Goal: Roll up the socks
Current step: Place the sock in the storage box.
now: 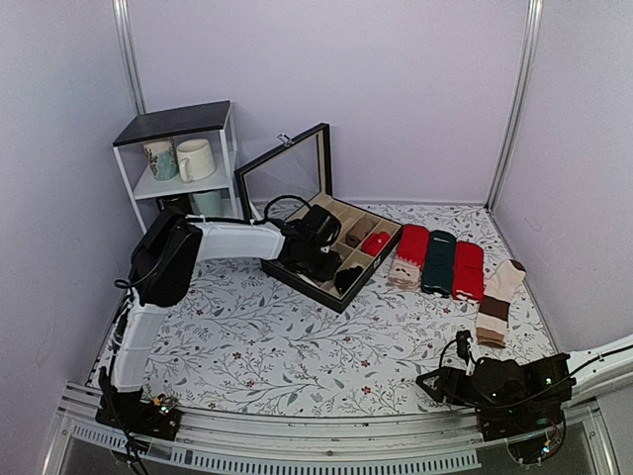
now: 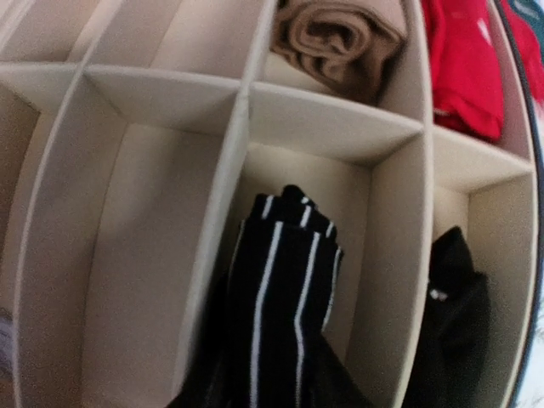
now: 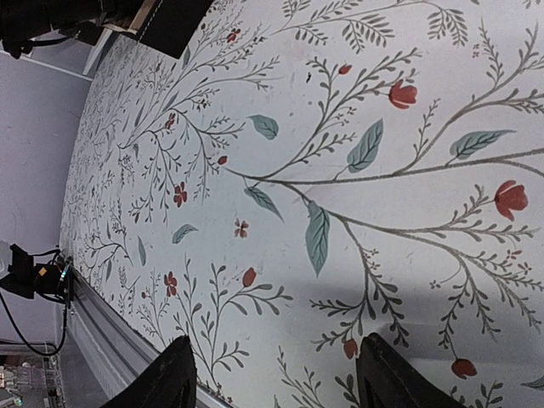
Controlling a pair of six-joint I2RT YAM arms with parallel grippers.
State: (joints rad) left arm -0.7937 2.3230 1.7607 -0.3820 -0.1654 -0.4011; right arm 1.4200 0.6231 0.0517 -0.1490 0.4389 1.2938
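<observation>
in box cell – striped socks; tan roll next cell; left jaws unclear, right jaws wide.

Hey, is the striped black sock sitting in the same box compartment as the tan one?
No, a divider wall separates the striped socks from the tan sock.

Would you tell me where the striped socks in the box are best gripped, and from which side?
I would grip the striped socks across the bundle's narrow width, coming straight down from above. The dividers wall in every side of their compartment, so only the open top looks reachable, and the soft bundle should squeeze easily there.
</observation>
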